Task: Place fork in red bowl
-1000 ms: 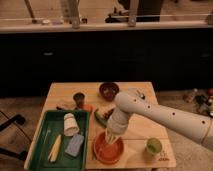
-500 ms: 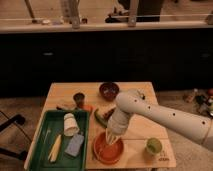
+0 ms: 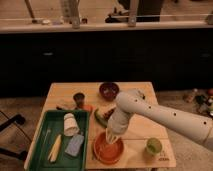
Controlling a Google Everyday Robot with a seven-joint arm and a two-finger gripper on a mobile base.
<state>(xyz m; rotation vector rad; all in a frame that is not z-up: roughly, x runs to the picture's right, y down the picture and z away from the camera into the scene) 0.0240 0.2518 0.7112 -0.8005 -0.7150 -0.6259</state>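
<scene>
The red bowl (image 3: 107,149) is a wide, shallow orange-red dish near the front edge of the wooden table (image 3: 137,127). My white arm reaches in from the right and bends down over it. The gripper (image 3: 113,136) hangs just above the bowl's far rim. The gripper's slim pale cream fingers are open at its lower end, reaching down to the bowl's far rim.
A green tray (image 3: 42,147) at the left holds a white cup (image 3: 70,124), a blue sponge (image 3: 75,145) and a flat pale yellow utensil (image 3: 55,148). A dark maroon bowl (image 3: 108,90) stands at the back, a dark cup (image 3: 79,98) beside it. A green cup (image 3: 153,146) stands front right.
</scene>
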